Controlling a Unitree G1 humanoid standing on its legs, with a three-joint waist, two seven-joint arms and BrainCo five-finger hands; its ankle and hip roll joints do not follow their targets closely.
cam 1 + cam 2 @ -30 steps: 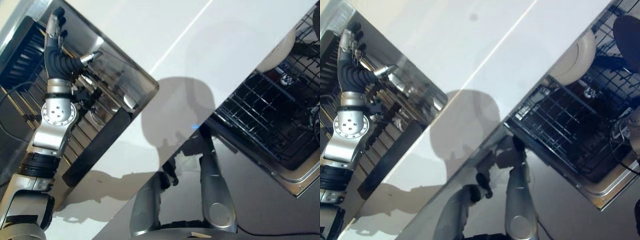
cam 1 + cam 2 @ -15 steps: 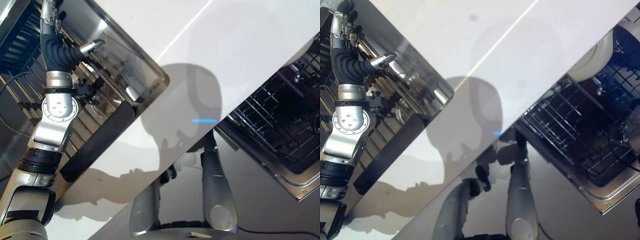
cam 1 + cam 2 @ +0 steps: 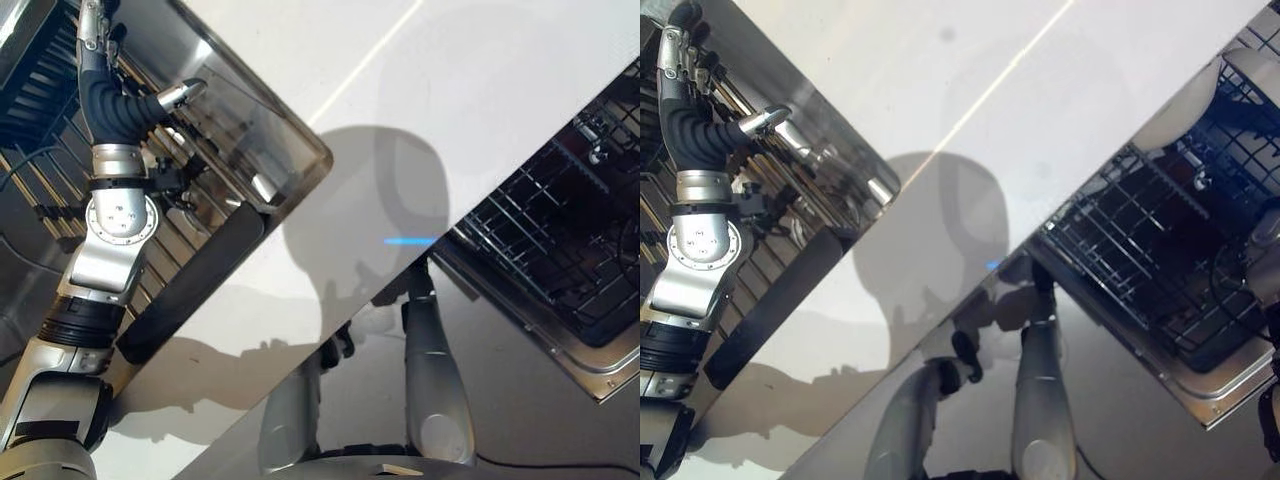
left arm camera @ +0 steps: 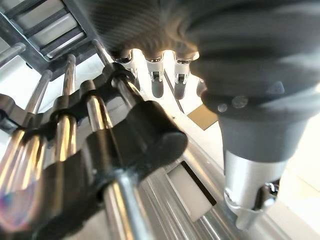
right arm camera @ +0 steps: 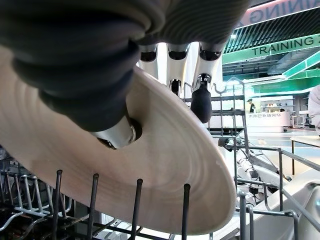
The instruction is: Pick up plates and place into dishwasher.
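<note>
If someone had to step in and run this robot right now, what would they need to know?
Right hand grips a cream plate, thumb and fingers pinching it just above the tines of the dishwasher rack. Left hand is raised over the metal bars of a drying rack, fingers straight, holding nothing. Done: plate carried to the dishwasher. Left: seat it between the tines and let go.

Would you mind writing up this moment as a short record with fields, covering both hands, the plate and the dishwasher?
right hand: fingers and thumb pinch a plate
plate: cream, tilted, lower edge among the rack's wire prongs
dishwasher rack: dark wire, pulled out; plate's rim shows at its far end
left hand: raised over a metal drying rack, fingers straight, holding nothing
stage: plate at the rack, not yet let go
</note>
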